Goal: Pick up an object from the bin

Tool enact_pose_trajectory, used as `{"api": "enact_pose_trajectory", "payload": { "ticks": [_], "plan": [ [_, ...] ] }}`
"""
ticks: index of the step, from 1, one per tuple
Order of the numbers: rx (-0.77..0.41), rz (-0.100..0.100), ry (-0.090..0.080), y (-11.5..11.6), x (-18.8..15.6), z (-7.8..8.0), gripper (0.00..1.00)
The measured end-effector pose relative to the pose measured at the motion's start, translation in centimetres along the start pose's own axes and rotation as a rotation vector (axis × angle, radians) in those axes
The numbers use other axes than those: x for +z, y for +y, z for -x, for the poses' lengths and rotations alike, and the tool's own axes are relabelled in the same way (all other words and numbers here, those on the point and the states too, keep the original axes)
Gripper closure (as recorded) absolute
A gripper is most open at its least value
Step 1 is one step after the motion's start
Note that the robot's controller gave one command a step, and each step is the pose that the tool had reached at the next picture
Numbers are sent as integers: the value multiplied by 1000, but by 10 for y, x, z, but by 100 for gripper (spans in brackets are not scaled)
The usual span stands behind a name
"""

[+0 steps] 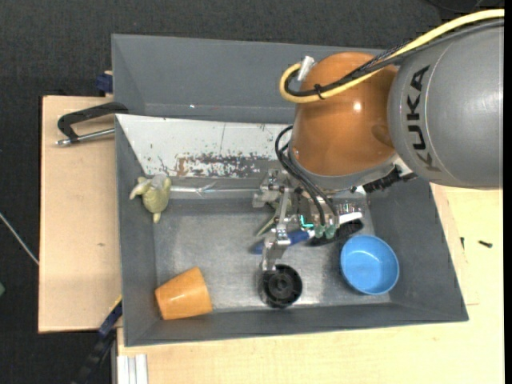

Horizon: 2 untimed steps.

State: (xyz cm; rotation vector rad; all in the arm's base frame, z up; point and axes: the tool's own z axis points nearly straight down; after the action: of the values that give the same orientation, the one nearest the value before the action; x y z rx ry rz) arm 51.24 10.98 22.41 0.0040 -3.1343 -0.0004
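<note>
1 end effector (276, 245) hangs beside a black round object (280, 286), grip state impossible to tell.

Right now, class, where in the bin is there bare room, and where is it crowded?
The widest bare patch of the bin lies left of centre, bordered by the toy, the cup and the gripper. It is crowded on the right: gripper, disc and bowl sit close together.
</note>
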Motion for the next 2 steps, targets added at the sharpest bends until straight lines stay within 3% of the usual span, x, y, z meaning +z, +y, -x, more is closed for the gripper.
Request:
{"api": "enact_pose_trajectory", "payload": {
  "ticks": [1, 2],
  "plan": [
    [-184, 3, -20, 46, -94, 3, 0],
    [-439, -2, -2, -25, 55, 18, 0]
  ]
}}
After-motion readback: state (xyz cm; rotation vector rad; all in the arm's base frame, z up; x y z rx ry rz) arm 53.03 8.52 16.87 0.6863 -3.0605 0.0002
